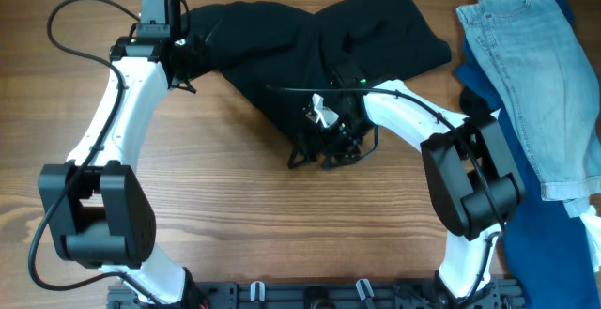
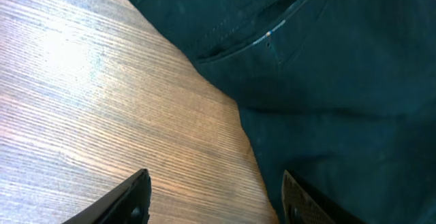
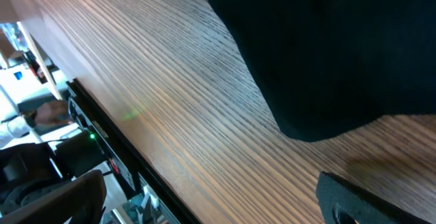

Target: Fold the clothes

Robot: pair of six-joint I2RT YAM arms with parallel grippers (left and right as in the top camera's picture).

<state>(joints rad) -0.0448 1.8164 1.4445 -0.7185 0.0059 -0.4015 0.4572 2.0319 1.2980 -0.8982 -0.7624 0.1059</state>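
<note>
The clothes are one black garment (image 1: 310, 41) lying crumpled across the back middle of the wooden table, narrowing to a tip near the centre. My left gripper (image 1: 184, 62) is at its left end. In the left wrist view the left gripper (image 2: 214, 203) is open: one finger is over bare wood, the other over the garment (image 2: 327, 81) just inside its edge, below a pocket seam (image 2: 266, 37). My right gripper (image 1: 326, 145) is at the garment's near tip. In the right wrist view the right gripper (image 3: 211, 203) is open wide over wood, the garment (image 3: 320, 47) just beyond its fingers.
Light blue jeans (image 1: 535, 74) lie at the right edge on dark blue fabric (image 1: 549, 248). A black equipment rail (image 1: 310, 295) runs along the table's near edge, which also shows in the right wrist view. Cables loop off both arms.
</note>
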